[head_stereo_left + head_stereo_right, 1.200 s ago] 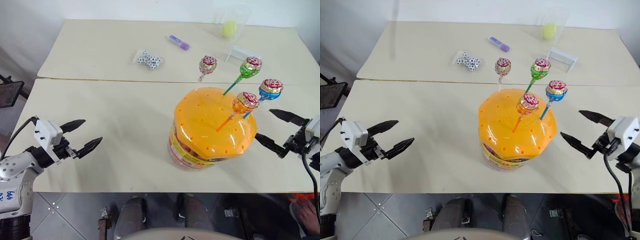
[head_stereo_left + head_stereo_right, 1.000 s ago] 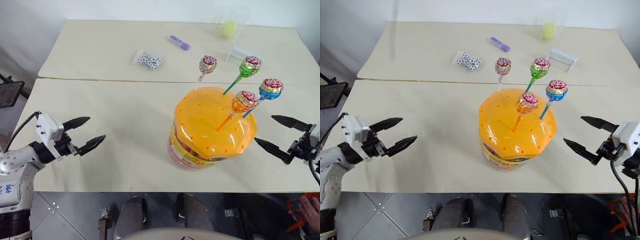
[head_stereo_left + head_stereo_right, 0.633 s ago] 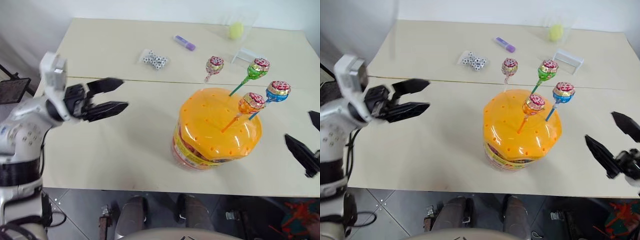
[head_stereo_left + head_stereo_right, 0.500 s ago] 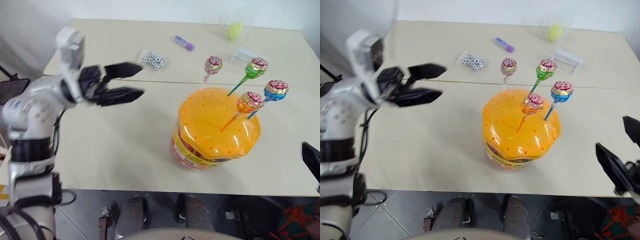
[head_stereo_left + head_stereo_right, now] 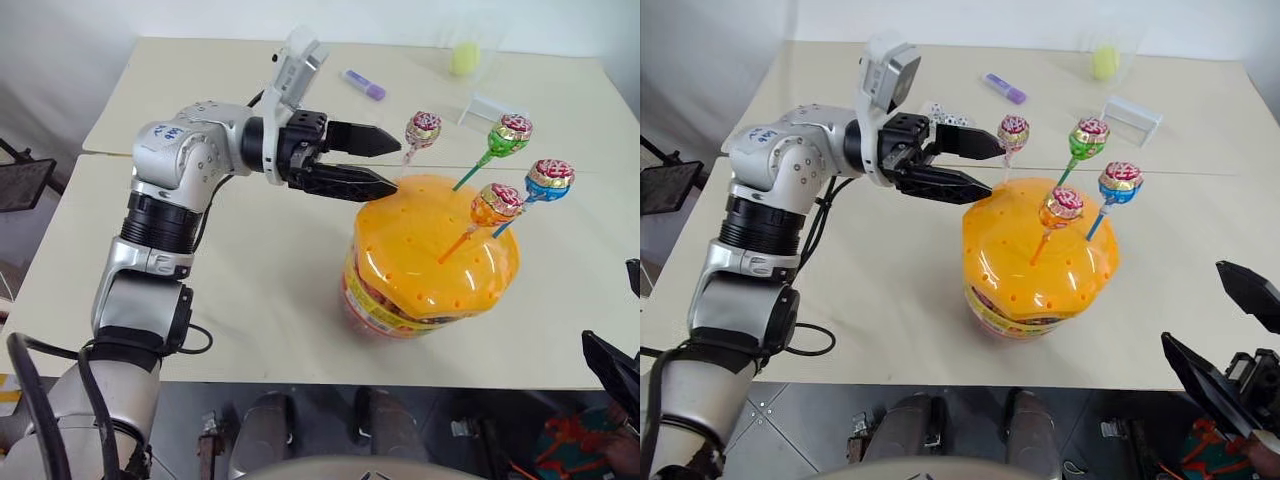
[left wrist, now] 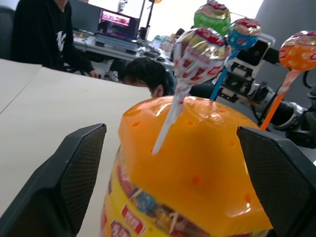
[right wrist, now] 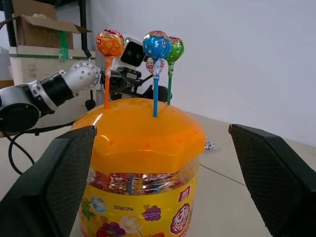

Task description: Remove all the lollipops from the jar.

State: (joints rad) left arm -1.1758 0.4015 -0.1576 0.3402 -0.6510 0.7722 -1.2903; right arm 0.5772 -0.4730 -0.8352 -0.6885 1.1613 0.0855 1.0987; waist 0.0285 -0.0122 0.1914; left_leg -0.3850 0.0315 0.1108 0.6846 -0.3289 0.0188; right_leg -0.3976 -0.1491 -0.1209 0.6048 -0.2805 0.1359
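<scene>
Where it hung low over the near left table edge a second ago, the left gripper (image 5: 385, 162) now reaches level toward the jar (image 5: 430, 257) in the left eye view, its fingers spread, tips beside the pink lollipop (image 5: 424, 128) and not touching it. All four lollipops stand in the orange lid (image 5: 433, 240) as before: pink, green (image 5: 513, 131), blue (image 5: 551, 176), orange (image 5: 498, 201). The right gripper (image 5: 1230, 330), which was level with the jar's right side earlier, sits in the right eye view at the near right corner, fingers wide apart and holding nothing. From the left wrist view, the pink lollipop (image 6: 198, 48) rises between the open fingers (image 6: 69, 173). From the right wrist view, the jar (image 7: 140, 168) stands between that gripper's spread fingers (image 7: 59, 182), with the left arm (image 7: 47, 94) behind it
</scene>
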